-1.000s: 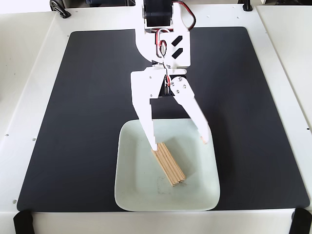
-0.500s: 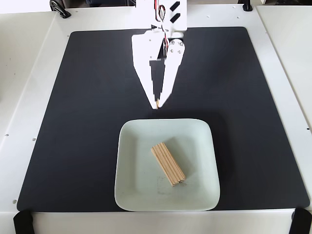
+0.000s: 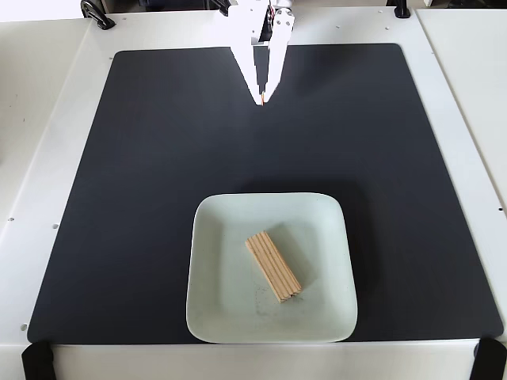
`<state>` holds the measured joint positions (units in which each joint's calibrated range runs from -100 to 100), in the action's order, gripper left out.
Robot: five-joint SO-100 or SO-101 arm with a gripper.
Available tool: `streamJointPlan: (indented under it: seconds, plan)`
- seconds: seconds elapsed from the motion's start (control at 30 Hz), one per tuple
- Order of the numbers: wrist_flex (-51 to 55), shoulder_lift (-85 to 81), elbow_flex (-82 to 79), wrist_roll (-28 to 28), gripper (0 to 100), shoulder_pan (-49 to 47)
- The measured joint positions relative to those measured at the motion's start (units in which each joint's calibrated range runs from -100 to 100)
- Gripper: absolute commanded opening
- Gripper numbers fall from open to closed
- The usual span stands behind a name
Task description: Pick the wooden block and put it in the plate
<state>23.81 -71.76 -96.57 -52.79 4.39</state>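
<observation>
The wooden block, a light-tan grooved bar, lies diagonally inside the pale mint square plate near the front of the black mat in the fixed view. My white gripper is drawn back to the far edge of the mat, well apart from the plate, its two fingers pressed together at the tips with nothing between them.
A black mat covers most of the white table. Black clamps sit at the front corners and small dark fittings at the back edge.
The gripper let go of the block in the plate, lifted, shut, and retreated toward the far edge of the mat. The block stays where it was left.
</observation>
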Motion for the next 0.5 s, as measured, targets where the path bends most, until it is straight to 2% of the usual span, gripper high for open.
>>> streamJointPlan:
  seconds: [0.1, 0.5]
  plan:
    - [8.2, -8.6, -2.0, -0.3, 1, -1.1]
    - [41.1, -24.9, -2.5, -0.2, 1, -1.4]
